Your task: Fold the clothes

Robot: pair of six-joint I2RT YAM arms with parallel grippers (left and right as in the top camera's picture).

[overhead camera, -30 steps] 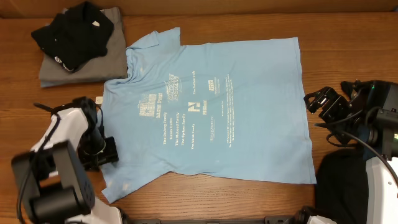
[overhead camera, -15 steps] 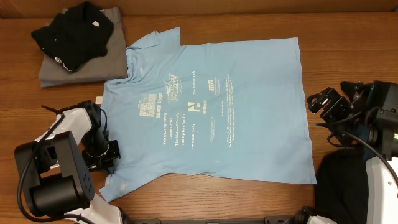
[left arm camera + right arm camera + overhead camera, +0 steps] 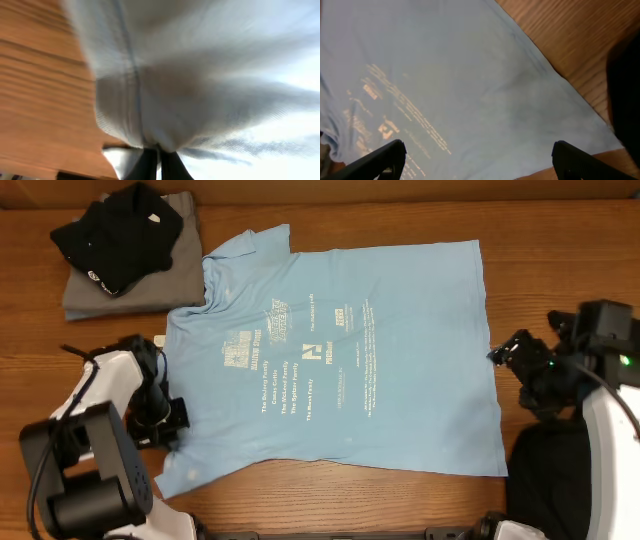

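Blue T-shirt [image 3: 340, 350] lies spread flat on the table [image 3: 560, 220], print up. Left gripper [image 3: 172, 420] has its jaws pinched tight on the shirt's left-hand edge; right gripper [image 3: 510, 358] hovers at the opposite hem, jaws wide, holding nothing. Black garment [image 3: 115, 235] lies far left

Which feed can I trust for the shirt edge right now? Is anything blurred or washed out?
Overhead: sharp and evenly lit, with the T-shirt print crisp. Left wrist: too close, the cloth soft and smeared and brightest at lower right; only the left gripper pinching the fabric reads clearly. Right wrist: mostly sharp, the table grain visible, and a dark out-of-focus mass along the right edge.
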